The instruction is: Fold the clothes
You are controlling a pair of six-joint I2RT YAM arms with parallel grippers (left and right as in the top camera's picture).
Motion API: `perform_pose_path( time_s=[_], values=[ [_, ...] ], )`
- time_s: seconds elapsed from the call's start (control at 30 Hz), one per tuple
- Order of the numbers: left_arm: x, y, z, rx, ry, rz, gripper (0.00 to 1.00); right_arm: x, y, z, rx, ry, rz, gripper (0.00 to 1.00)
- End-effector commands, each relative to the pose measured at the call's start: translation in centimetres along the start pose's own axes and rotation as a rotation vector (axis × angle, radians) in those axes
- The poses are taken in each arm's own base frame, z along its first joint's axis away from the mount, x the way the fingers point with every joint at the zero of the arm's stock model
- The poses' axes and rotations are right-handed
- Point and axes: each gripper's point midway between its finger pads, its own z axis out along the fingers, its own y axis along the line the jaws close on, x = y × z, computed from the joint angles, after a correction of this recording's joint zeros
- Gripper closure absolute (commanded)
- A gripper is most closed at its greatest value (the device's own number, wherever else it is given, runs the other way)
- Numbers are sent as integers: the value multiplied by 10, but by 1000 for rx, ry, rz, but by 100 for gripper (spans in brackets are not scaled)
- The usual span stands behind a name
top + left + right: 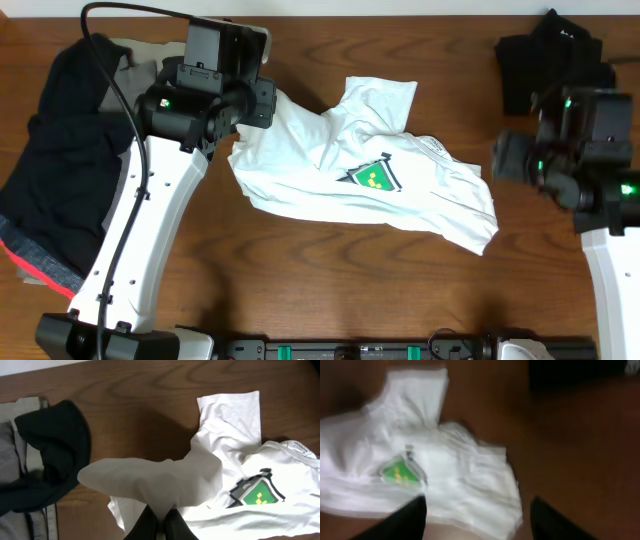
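Overhead shows you a brown wooden worktop (pixel 330 270) with the white T-shirt (pixel 400 190) crumpled in the middle. Your left tool (pixel 161 524) is clenched on a fold of it. Your right tool (pixel 479 504) is spread wide, holding nothing. Dark clothes (pixel 60 170) lie piled by the left edge.

Robot lab: 2 arms (pixel 150 230), wood table (pixel 330 290)

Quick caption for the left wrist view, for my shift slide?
Left hand pinches a raised fold of the white T-shirt above the wooden table, dark clothes piled alongside.
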Motion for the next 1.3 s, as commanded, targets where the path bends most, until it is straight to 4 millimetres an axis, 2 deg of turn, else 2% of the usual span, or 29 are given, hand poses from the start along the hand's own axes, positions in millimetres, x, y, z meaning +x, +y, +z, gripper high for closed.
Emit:
perform_pose_path(
  time_s=[0.0, 0.1, 0.17, 0.2, 0.23, 0.3, 0.4, 0.53, 0.63, 0.73, 0.77, 0.83, 0.93, 1.1, 1.27],
  values=[
    [1, 4, 1, -15, 3, -14, 94, -23, 9, 33, -64, -34, -34, 37],
    [4, 4, 1, -15, 17, -33, 94, -39, 23, 79, -141, -46, -43, 38],
    [7, 4, 3, -16, 32, -34, 94, -43, 31, 126, -178, -40, -58, 38],
    [8, 4, 4, -16, 37, -34, 94, -44, 34, 140, -190, -41, -65, 39],
    [10, 4, 5, -17, 43, -34, 94, -45, 38, 163, -211, -47, -78, 40],
    [11, 5, 6, -17, 50, -34, 94, -44, 40, 190, -220, -51, -84, 45],
    [12, 5, 6, -17, 54, -35, 94, -36, 47, 225, -246, -42, -94, 46],
    [11, 5, 6, -17, 52, -34, 94, -19, 70, 265, -286, -38, -130, 46],
    [12, 5, 6, -17, 54, -38, 94, -6, 86, 288, -290, -38, -154, 46],
    [14, 5, 6, -18, 61, -50, 94, 5, 90, 308, -238, -28, -141, 44],
    [15, 5, 6, -19, 68, -62, 94, 8, 91, 313, -220, -25, -149, 40],
    [19, 5, 6, -20, 82, -66, 94, 9, 91, 321, -163, -32, -162, 37],
    [22, 5, 6, -21, 95, -66, 94, 2, 89, 326, -57, -70, -182, 37],
    [22, 5, 6, -21, 96, -66, 94, -15, 91, 327, 21, -122, -191, 44],
    [23, 5, 7, -21, 99, -66, 94, -9, 87, 339, 46, -111, -193, 46]
  ],
)
